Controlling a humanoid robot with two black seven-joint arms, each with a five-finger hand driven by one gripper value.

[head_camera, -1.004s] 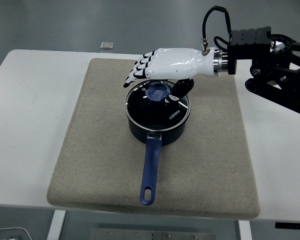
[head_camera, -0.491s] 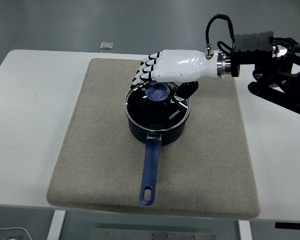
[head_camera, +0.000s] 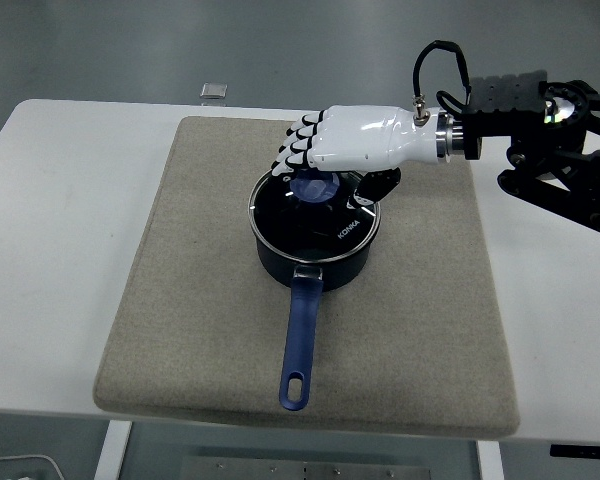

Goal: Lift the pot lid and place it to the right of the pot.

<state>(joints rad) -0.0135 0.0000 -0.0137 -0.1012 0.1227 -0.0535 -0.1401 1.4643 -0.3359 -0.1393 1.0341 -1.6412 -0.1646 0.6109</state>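
Note:
A dark blue pot [head_camera: 315, 262] stands on the mat's middle, its long blue handle [head_camera: 302, 330] pointing toward the near edge. The glass lid [head_camera: 310, 222] sits flat on the pot, with a blue knob [head_camera: 315, 187] at its centre. My right hand [head_camera: 330, 175], white with black joints, hovers just over the knob. Its fingers [head_camera: 295, 150] are bent down on the knob's far left side and the thumb [head_camera: 378, 186] hangs on the knob's right. I see no firm grip on the knob. The left arm is out of view.
A beige mat [head_camera: 200, 300] covers most of the white table [head_camera: 50, 250]. A small grey square object [head_camera: 213, 90] lies at the table's far edge. The black right forearm and its cable [head_camera: 550, 150] hang over the table's right side. Bare mat [head_camera: 430, 270] lies right of the pot.
The right hand has drawn slightly to the right, and its fingers are still bent down beside the knob. Pot and lid have not moved.

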